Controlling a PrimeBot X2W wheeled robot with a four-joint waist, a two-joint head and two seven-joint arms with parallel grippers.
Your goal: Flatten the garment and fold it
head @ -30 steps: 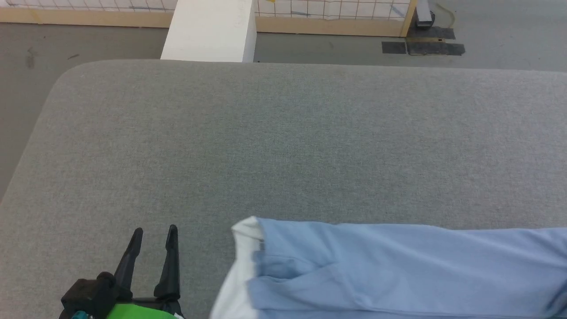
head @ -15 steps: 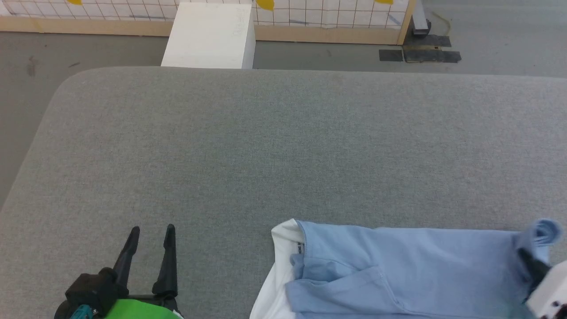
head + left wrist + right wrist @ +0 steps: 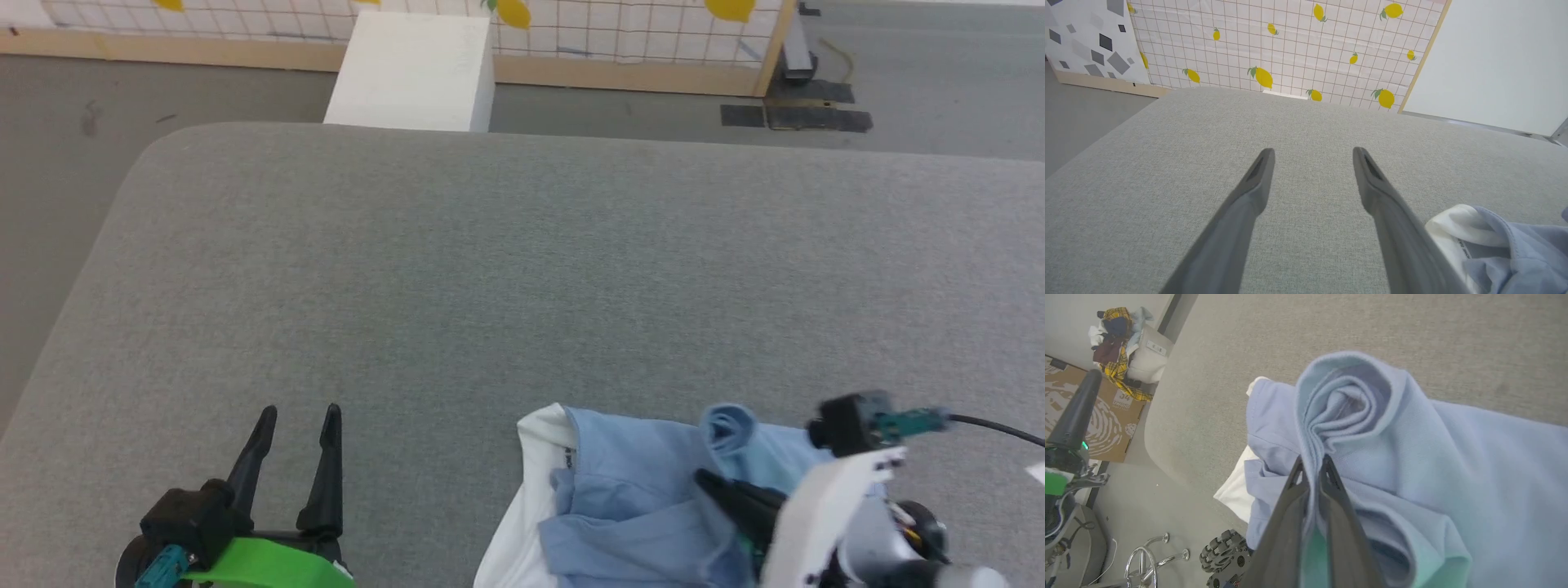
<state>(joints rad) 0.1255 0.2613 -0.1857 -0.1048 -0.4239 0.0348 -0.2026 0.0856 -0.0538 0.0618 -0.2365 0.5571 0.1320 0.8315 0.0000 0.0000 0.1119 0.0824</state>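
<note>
The light blue garment (image 3: 645,498) lies bunched at the near edge of the grey padded table (image 3: 522,269), its white inner layer (image 3: 522,523) showing at its left end. My right gripper (image 3: 718,482) is shut on a rolled fold of the garment (image 3: 1347,400) and holds it lifted over the rest of the cloth. My left gripper (image 3: 295,412) stands open above bare table to the left of the garment, with nothing between its fingers (image 3: 1257,179). The garment's white edge (image 3: 1457,228) lies just right of the left gripper's right finger. The chest logo is hidden.
A white box (image 3: 412,69) stands on the floor beyond the table's far edge, before a lemon-patterned panel (image 3: 620,24). Below the table's near side are a cardboard box (image 3: 1094,416), a pile of clothes (image 3: 1120,330) and the robot's wheels (image 3: 1224,551).
My right gripper has come into view from the right, carrying the garment's right end leftward over the rest, so the cloth is now bunched. The camera has shifted. The left gripper stays open.
</note>
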